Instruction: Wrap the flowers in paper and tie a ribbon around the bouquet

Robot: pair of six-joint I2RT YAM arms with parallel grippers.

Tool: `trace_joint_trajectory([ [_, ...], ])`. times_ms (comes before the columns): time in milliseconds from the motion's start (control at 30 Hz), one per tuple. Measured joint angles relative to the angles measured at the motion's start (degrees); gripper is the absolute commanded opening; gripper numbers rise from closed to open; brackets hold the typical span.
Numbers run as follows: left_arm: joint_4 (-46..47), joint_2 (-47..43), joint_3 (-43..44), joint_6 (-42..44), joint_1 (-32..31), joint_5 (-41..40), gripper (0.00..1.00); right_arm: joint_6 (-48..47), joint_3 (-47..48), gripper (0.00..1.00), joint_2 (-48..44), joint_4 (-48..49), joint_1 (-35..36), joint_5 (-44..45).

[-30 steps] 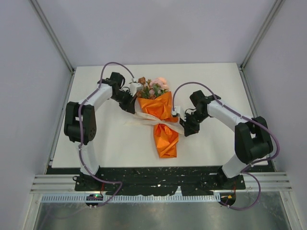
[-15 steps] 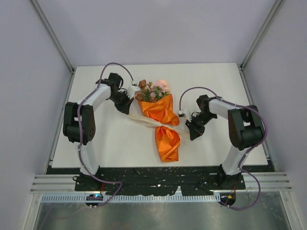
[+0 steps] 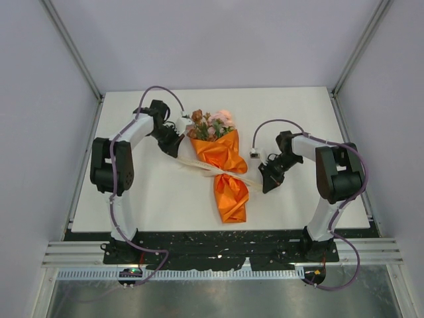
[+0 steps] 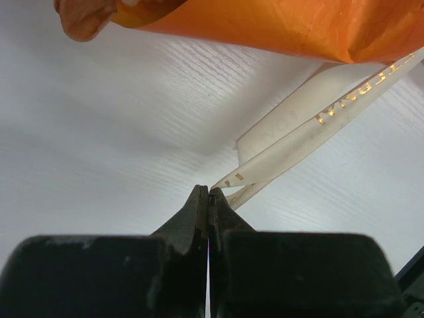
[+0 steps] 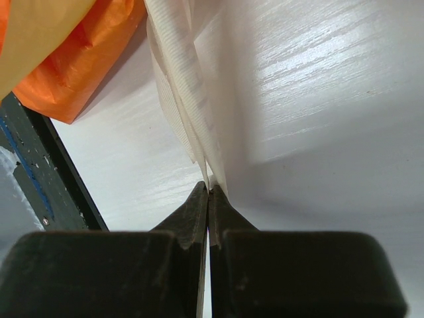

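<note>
- Your bouquet (image 3: 223, 154) lies on the surface (image 3: 152, 192), its long axis running near to far: blooms at the far end, orange tail toward the arm bases.
- The ribbon (image 3: 196, 163) crosses its waist, slanting from far-left to near-right.
- Your left end effector (image 4: 209, 193) and right end effector (image 5: 209, 191) each pinch a ribbon end.

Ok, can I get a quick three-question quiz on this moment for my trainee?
1. True or false: the left hand is shut on the ribbon.
2. Where does the ribbon cross the bouquet? A: at the blooms. B: at the pinched waist. C: at the bottom tip.
3. What does the right hand grip?
Key: 1 true; 2 B; 3 the ribbon.
</note>
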Motion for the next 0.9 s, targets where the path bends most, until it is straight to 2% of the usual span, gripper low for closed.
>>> trace_joint_trajectory([
  [333, -4.3, 5.1, 8.8, -0.9, 0.2, 0.5, 0.00, 1.6, 1.1, 0.05, 1.2, -0.2, -0.5, -1.5],
  [533, -4.7, 10.2, 18.8, -2.3, 0.3, -3.5, 0.00, 4.6, 12.9, 0.05, 5.6, -3.8, 1.3, -1.0],
  [700, -5.1, 12.3, 26.3, -4.8, 1.4, -4.1, 0.00, 8.7, 20.4, 0.05, 7.1, -5.2, 7.0, -1.5],
  [833, -5.5, 11.8, 27.7, -7.3, 1.7, -0.4, 0.00, 12.4, 24.0, 0.05, 7.2, -5.1, 10.9, -2.9],
  [900, -5.3, 10.4, 25.3, -8.3, 1.7, 1.6, 0.00, 13.9, 25.6, 0.05, 7.1, -4.6, 11.3, -3.0],
])
